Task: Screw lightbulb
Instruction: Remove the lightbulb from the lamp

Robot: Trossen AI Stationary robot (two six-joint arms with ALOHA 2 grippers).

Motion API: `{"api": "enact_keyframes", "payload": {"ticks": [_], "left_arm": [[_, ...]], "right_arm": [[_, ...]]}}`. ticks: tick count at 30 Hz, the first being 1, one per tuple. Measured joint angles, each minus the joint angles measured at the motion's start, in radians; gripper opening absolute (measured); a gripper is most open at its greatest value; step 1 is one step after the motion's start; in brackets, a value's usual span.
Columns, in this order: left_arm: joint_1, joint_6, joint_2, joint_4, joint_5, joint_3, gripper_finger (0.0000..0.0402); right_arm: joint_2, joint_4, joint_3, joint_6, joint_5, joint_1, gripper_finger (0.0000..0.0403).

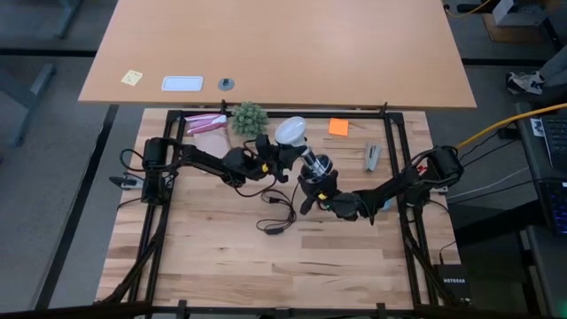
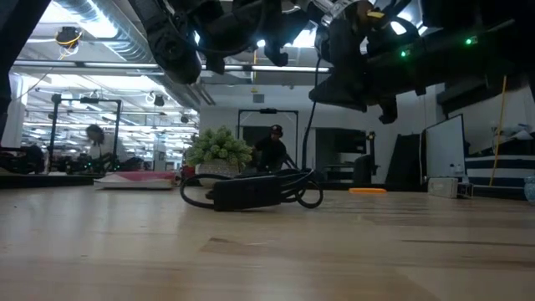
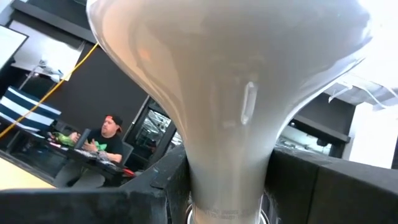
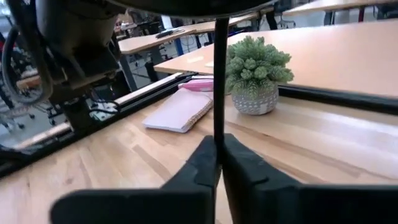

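Note:
The white frosted lightbulb (image 1: pixel 291 130) is held above the table's middle by my left gripper (image 1: pixel 280 152), which is shut on it. It fills the left wrist view (image 3: pixel 230 74), its narrow end pointing toward the round silvery socket (image 1: pixel 317 166). My right gripper (image 1: pixel 312 184) is shut on the socket's black cord (image 4: pixel 219 93), right beside the socket. Whether the bulb's base touches the socket, I cannot tell. The rest of the cord and its switch (image 2: pixel 251 191) lie on the table. In the low view both grippers hang well above the tabletop. My left gripper pinches the bulb's narrow neck (image 3: pixel 227 168) between its two fingers (image 3: pixel 155 186), just above the greyish screw base. The dome sticks out past the fingertips. The bulb is lifted clear of the table. My right gripper pinches the black cord (image 4: pixel 219 134) between its two fingertips (image 4: pixel 202 165), close under the dark socket (image 4: pixel 186 6). The fingers lie across the cord. The socket is lifted clear of the table, and the cord's far part trails slack down to it.
A small green plant (image 1: pixel 249 116) and a pink notebook (image 1: pixel 205 123) stand at the far side, close to the bulb. An orange note (image 1: pixel 338 127) and a grey tool (image 1: pixel 373 156) lie at the far right. The cord's switch (image 1: pixel 276 226) lies nearer. A black frame (image 1: pixel 400 151) borders the table.

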Motion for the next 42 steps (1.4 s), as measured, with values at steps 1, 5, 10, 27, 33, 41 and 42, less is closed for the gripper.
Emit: {"api": "enact_keyframes", "payload": {"ticks": [1,5,10,27,33,41,42], "left_arm": [[0.000,-0.007,-0.001,0.000,0.000,0.000,0.0155],[0.000,-0.020,-0.001,0.000,0.000,0.000,0.0155],[-0.001,-0.069,-0.001,0.001,0.008,0.000,0.0155],[0.004,-0.062,-0.002,0.001,0.023,0.000,0.0155],[-0.007,-0.105,-0.002,-0.006,0.023,0.000,0.0155],[-0.031,-0.099,-0.002,-0.049,0.023,0.000,0.0155],[-0.033,-0.099,-0.002,-0.050,0.023,0.000,0.0155]], "right_arm": [[0.000,0.000,0.000,-0.018,0.000,0.000,0.0014],[0.000,0.000,0.000,-0.048,0.028,0.000,0.0032],[0.000,-0.001,0.000,-0.156,0.102,0.000,0.0015],[0.000,-0.002,0.000,-0.613,0.426,0.106,0.0008],[-0.001,0.000,0.000,-0.801,0.550,0.111,0.0008],[-0.009,0.001,-0.001,-1.067,0.648,0.111,0.0010],[-0.013,0.004,0.000,-1.080,0.649,0.111,0.0010]]}}
